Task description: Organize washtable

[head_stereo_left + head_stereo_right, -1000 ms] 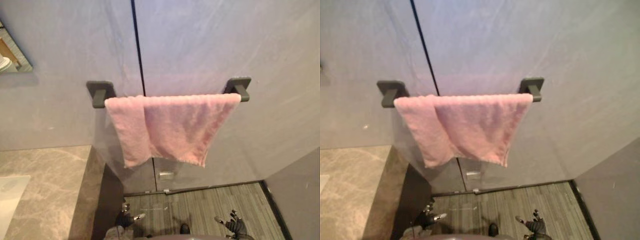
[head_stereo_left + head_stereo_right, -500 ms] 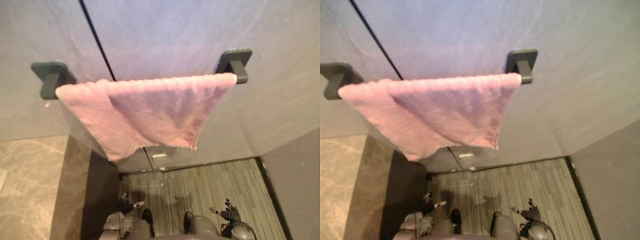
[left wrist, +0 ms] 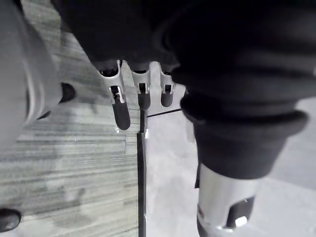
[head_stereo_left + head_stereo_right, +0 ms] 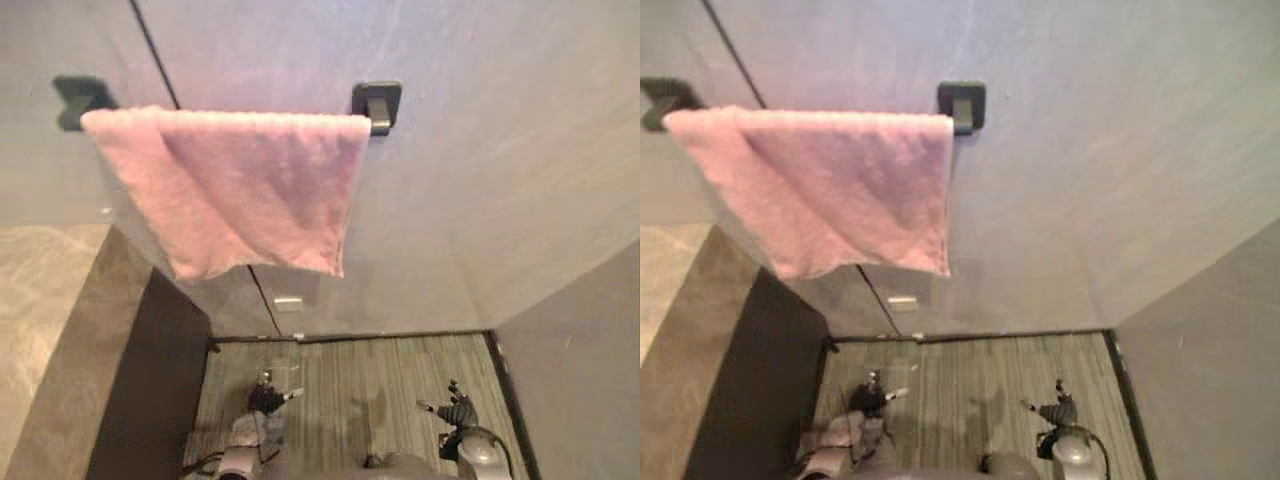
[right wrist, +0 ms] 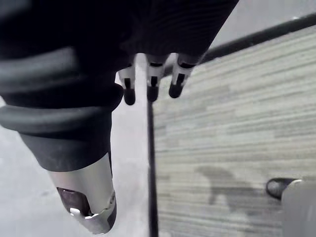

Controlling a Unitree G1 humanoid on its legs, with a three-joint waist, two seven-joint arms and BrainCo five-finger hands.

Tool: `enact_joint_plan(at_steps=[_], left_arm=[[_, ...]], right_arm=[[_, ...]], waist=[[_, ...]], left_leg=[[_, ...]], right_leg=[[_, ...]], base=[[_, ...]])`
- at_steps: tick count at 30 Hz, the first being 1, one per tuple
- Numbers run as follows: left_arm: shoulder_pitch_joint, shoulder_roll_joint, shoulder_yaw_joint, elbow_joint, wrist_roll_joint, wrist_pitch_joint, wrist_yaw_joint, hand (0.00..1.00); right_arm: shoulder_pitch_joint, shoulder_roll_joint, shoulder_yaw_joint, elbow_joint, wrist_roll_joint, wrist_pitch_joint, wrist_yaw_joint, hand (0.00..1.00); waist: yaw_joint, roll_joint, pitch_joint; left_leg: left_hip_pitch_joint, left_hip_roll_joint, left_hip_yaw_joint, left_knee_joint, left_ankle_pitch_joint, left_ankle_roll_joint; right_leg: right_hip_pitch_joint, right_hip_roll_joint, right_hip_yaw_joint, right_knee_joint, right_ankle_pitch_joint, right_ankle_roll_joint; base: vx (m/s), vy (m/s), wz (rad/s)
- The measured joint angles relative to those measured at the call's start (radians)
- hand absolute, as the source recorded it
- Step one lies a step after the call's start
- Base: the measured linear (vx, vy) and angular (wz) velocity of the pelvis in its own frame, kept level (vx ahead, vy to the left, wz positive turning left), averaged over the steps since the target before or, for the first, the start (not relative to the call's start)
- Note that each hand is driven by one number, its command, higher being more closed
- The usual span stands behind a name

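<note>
I see the pink towel (image 4: 235, 190) draped over the dark wall bar (image 4: 377, 103), up and to the right of the counter (image 4: 40, 300). The left robot hand (image 4: 268, 397) and the right robot hand (image 4: 458, 412) hang low over the striped floor (image 4: 370, 375), well below the towel, fingers straight, apparently with nothing in either.

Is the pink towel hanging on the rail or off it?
On it: the pink towel drapes over the dark rail, its layers overlapping and its lower edge slanted.

One pink towel (image 4: 240, 190), one rail (image 4: 378, 103)
</note>
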Motion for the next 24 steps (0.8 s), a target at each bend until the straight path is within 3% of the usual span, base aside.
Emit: enact_joint_plan(at_steps=[2, 3, 5, 8, 10, 11, 13, 16, 17, 24], left_arm=[[0.002, 0.000, -0.001, 0.001, -0.009, 0.007, 0.004, 0.00], [0.001, 0.000, -0.002, 0.001, -0.010, 0.007, 0.005, 0.00], [-0.001, 0.005, -0.024, 0.010, -0.010, 0.008, 0.005, 0.00], [-0.007, 0.023, -0.048, 0.012, -0.008, 0.010, 0.005, 0.00], [-0.009, 0.033, -0.052, 0.031, 0.000, 0.012, 0.001, 0.00], [-0.008, 0.041, -0.060, 0.046, 0.010, 0.014, -0.001, 0.00], [-0.007, 0.057, -0.079, 0.066, 0.023, 0.021, -0.006, 0.00], [0.022, 0.088, -0.080, 0.085, 0.055, 0.031, -0.006, 0.00], [0.024, 0.092, -0.083, 0.100, 0.071, 0.034, -0.006, 0.00], [0.039, 0.093, -0.066, 0.127, 0.088, 0.039, -0.006, 0.00]], right_arm=[[0.004, 0.007, -0.001, 0.008, 0.002, 0.006, -0.002, 0.00], [0.007, 0.006, -0.004, 0.013, 0.002, 0.008, -0.004, 0.00], [-0.002, 0.004, -0.036, 0.059, 0.003, 0.013, -0.017, 0.00], [-0.009, -0.010, -0.050, 0.119, 0.004, 0.019, -0.017, 0.00], [0.001, -0.008, -0.067, 0.128, 0.004, 0.020, -0.016, 0.00], [0.005, 0.001, -0.086, 0.126, 0.012, 0.019, -0.015, 0.00], [-0.002, 0.009, -0.109, 0.133, 0.023, 0.018, -0.011, 0.00], [0.016, 0.039, -0.113, 0.147, 0.042, 0.018, 0.010, 0.00], [0.020, 0.038, -0.130, 0.149, 0.042, 0.017, 0.012, 0.00], [0.014, 0.029, -0.151, 0.166, 0.041, 0.018, 0.024, 0.00]], waist=[[0.001, -0.005, 0.004], [-0.001, -0.012, 0.008], [-0.004, -0.015, 0.008], [-0.004, -0.027, 0.012], [-0.008, -0.024, 0.011], [-0.025, -0.024, 0.011], [-0.042, -0.022, 0.006], [-0.057, -0.046, -0.038], [-0.058, -0.041, -0.041], [-0.054, -0.016, -0.053]], left_leg=[[0.008, -0.014, -0.030, -0.074, 0.074, -0.004], [0.012, -0.021, -0.028, -0.098, 0.084, 0.009], [0.016, -0.084, -0.030, -0.077, 0.070, 0.019], [0.011, -0.162, -0.016, 0.095, -0.075, 0.087], [0.054, -0.168, 0.030, 0.155, -0.158, 0.095], [0.091, -0.169, 0.067, 0.158, -0.202, 0.092], [0.137, -0.192, 0.129, 0.059, -0.227, 0.097], [0.210, -0.290, 0.133, -0.195, -0.108, 0.118], [0.232, -0.312, 0.127, -0.260, -0.080, 0.120], [0.296, -0.368, 0.119, -0.384, -0.026, 0.149]], right_leg=[[-0.007, -0.009, -0.059, 0.038, -0.020, -0.032], [-0.012, -0.016, -0.083, 0.039, -0.020, -0.033], [-0.023, -0.060, -0.144, 0.024, 0.003, -0.061], [-0.041, -0.122, -0.193, -0.023, 0.060, -0.056], [-0.043, -0.143, -0.219, -0.039, 0.087, -0.045], [-0.040, -0.159, -0.239, -0.041, 0.095, -0.032], [-0.039, -0.171, -0.245, -0.051, 0.110, 0.000], [-0.018, -0.170, -0.185, -0.190, 0.178, 0.020], [0.003, -0.168, -0.185, -0.247, 0.213, 0.028], [0.072, -0.159, -0.156, -0.377, 0.293, 0.054]], base=[[-0.23, -0.187, 0.85], [-0.20, -0.133, 0.93], [-0.26, -0.095, 0.88], [-0.21, 0.031, 0.70], [-0.15, 0.140, 0.53], [-0.14, 0.178, 0.60], [-0.14, 0.224, 0.46], [-0.09, 0.159, 0.20], [-0.05, 0.159, 0.22], [0.01, 0.105, 0.06]])
